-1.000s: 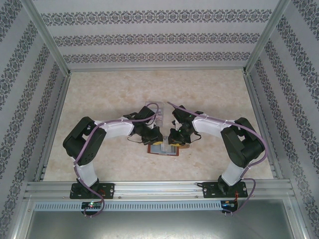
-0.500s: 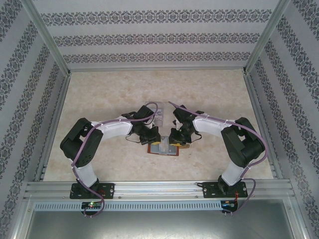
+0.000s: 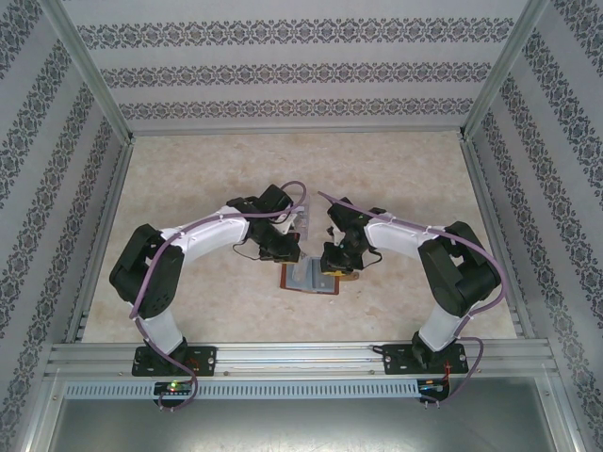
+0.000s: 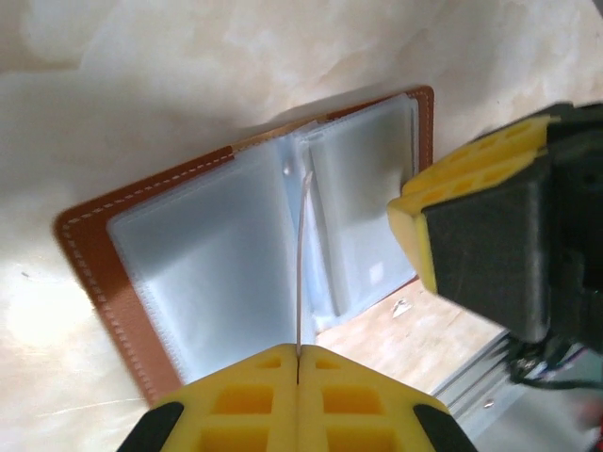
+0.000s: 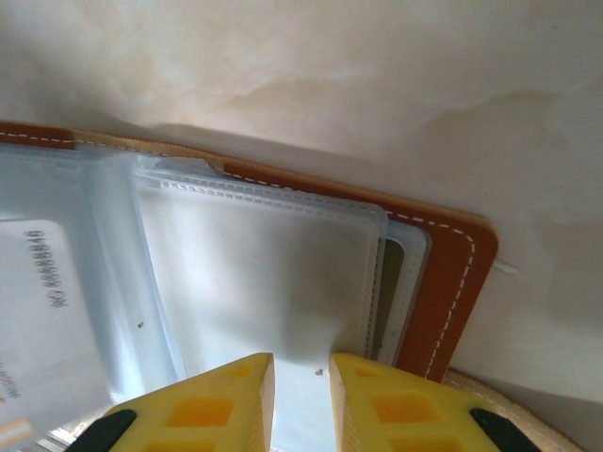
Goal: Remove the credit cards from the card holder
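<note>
- the left end effector (image 4: 298, 358) is clenched: its yellow fingers meet on a thin pale sheet (image 4: 302, 264) seen edge-on. it is a credit card, held above the holder.
- that pinch has drawn the card up and clear of the slots.
- the card holder (image 3: 290, 282) lies open and flat on the table (image 3: 188, 188), midway between the left and right edges and nearer the near edge. its brown cover is down and its grey-blue sleeves face up.
- one credit card (image 5: 38, 320) with printed digits is out of its sleeve, held by the left end effector above the left-hand page.
- the right end effector (image 5: 301, 377) sits at the edge of the right-hand page with a narrow gap between its fingers. i cannot tell if it pinches the page or only presses it. i judge it is there to pin the holder while the other arm pulls.
- since a second ago, the left arm's elbow has swung toward the left edge and its end effector has drawn slightly toward the far edge.
- the holder and the right arm sit about where they were.
</note>
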You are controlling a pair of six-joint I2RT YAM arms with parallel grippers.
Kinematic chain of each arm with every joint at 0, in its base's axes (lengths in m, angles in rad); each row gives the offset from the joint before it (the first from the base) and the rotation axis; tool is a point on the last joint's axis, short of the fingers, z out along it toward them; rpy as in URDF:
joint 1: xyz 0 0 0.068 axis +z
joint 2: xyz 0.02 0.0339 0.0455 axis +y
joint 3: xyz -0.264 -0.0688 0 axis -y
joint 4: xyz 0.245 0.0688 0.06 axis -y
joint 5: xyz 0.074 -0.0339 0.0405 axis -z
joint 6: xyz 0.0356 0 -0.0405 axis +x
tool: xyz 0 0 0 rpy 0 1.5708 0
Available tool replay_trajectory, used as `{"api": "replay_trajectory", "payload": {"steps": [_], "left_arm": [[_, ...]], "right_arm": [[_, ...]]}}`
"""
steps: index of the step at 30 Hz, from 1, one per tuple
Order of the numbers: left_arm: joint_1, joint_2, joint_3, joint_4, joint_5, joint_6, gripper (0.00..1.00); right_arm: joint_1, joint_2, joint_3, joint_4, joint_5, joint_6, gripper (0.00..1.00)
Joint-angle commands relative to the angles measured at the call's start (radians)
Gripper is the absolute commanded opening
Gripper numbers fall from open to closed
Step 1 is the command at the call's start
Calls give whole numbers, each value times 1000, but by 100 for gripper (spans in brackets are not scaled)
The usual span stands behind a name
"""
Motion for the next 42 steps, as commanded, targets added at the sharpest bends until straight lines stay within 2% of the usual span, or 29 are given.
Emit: {"api": "replay_trajectory", "payload": {"steps": [1, 7, 15, 23, 31, 42], "left_arm": [[10, -48, 44, -121, -53, 220, 0], [9, -80, 79, -190, 11, 577, 0], [9, 11, 269, -458, -88, 996, 0], [14, 93, 407, -524, -275, 1277, 0], [39, 173, 581, -499, -329, 1408, 0], [82, 382, 918, -672, -393, 1468, 0]], "right_arm": [[-20, 2, 22, -50, 51, -23, 24], [-43, -19, 40, -76, 58, -42, 24], [-60, -48, 54, -102, 68, -58, 24], [-69, -70, 46, -110, 74, -58, 24], [-82, -94, 27, -108, 79, -53, 24], [-100, -97, 28, -109, 82, -50, 24]]}}
